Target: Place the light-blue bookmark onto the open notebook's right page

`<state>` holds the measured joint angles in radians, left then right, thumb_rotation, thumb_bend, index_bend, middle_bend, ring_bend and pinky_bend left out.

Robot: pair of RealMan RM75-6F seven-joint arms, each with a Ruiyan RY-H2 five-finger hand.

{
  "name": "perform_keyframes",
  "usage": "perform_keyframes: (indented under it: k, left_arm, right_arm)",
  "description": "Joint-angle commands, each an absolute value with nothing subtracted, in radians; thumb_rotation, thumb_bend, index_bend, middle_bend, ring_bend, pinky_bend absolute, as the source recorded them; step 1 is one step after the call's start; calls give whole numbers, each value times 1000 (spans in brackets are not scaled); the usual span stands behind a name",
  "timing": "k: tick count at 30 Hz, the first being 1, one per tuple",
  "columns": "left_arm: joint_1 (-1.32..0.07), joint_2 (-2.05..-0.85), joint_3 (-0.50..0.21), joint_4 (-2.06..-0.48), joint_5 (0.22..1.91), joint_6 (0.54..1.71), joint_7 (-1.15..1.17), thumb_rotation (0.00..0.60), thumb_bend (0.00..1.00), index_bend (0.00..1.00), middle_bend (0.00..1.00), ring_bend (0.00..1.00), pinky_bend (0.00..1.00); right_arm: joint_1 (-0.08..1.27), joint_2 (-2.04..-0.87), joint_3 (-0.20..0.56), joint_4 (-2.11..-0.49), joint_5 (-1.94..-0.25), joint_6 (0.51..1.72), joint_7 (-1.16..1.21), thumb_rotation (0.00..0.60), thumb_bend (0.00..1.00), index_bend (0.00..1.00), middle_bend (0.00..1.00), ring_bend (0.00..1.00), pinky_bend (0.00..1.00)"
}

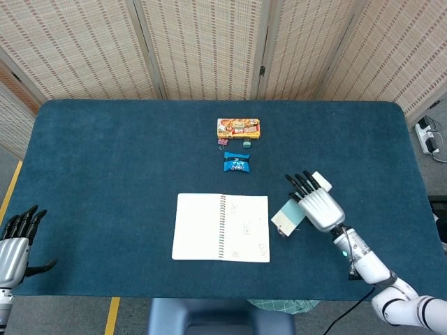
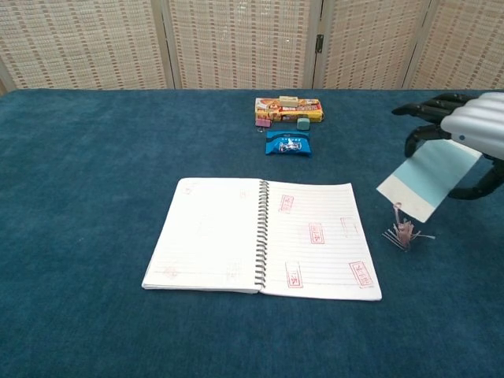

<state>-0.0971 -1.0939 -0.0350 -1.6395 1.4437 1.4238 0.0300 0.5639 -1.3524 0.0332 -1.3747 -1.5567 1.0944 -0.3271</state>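
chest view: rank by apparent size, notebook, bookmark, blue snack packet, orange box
1. notebook, by far
2. bookmark, though lifted toward the camera in the right hand, so inflated
3. orange box
4. blue snack packet, close to the box

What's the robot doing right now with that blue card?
Right hand holds light-blue bookmark lifted, tassel dangling beside notebook. Left hand open, idle. Right page unobstructed.
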Motion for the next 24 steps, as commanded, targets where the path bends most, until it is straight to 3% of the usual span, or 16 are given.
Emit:
perform_keyframes:
  k: [1, 13, 19, 24]
  left_arm:
    - [-97, -1094, -34, -1640, 1443, 1423, 31, 600, 98, 24, 0, 0, 0]
    - [-99, -1081, -40, -1634, 1425, 1408, -7, 600, 100, 24, 0, 0, 0]
    - [-102, -1072, -39, -1636, 1422, 1397, -27, 600, 99, 25, 0, 0, 0]
    - [-108, -1072, -39, -1635, 1404, 1376, -7, 600, 113, 25, 0, 0, 0]
  right_arm:
    - [618, -1317, 47, -1512, -1621, 1099, -419, 600, 250, 414, 0, 0, 0]
    - [653, -1293, 31, -1835, -1643, 1026, -538, 600, 246, 414, 0, 0, 0]
    - [660, -1290, 9, -1825, -1650, 994, -512, 600, 245, 414, 0, 0, 0]
    - [678, -1315, -20, -1727, -1710, 981, -428, 600, 247, 413, 0, 0, 0]
